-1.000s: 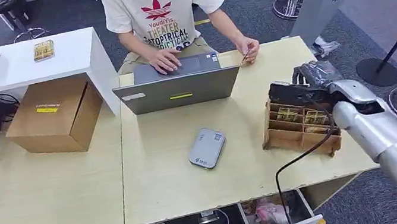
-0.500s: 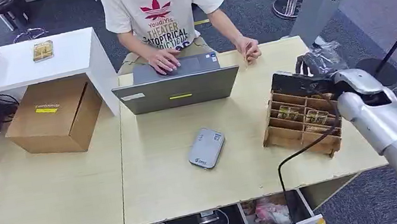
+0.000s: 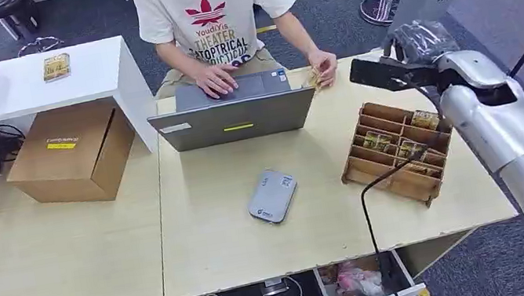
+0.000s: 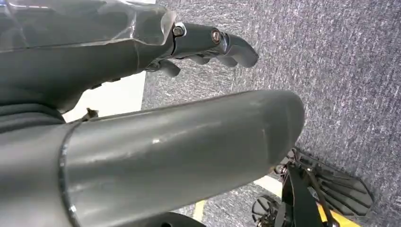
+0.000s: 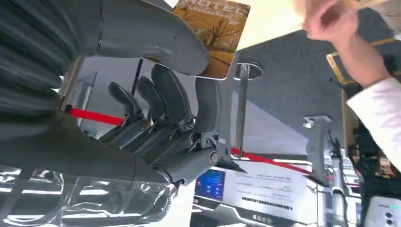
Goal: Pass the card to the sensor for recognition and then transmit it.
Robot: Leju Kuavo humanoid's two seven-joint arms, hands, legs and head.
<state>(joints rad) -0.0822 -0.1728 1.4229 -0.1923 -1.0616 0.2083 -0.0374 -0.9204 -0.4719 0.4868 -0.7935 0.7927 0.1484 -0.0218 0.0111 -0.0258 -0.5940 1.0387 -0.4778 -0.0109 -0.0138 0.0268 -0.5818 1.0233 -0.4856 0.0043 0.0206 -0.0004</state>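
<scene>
Raised from the wooden organizer (image 3: 396, 150), the right robot hand (image 3: 418, 52) pinches the card (image 5: 213, 35) above the table's (image 3: 210, 243) far edge.

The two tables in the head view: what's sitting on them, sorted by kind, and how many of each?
Laptop: 1
Grey card sensor: 1
Wooden card rack: 1
Cardboard box: 1
Card pack on the white table: 1
Total: more than 5, with the black items at the left
The right hand holds a card above the table, not counted.

The thumb (image 5: 156, 40) hides part of the card (image 5: 215, 35); the person's hand (image 5: 331, 23) is blurred
</scene>
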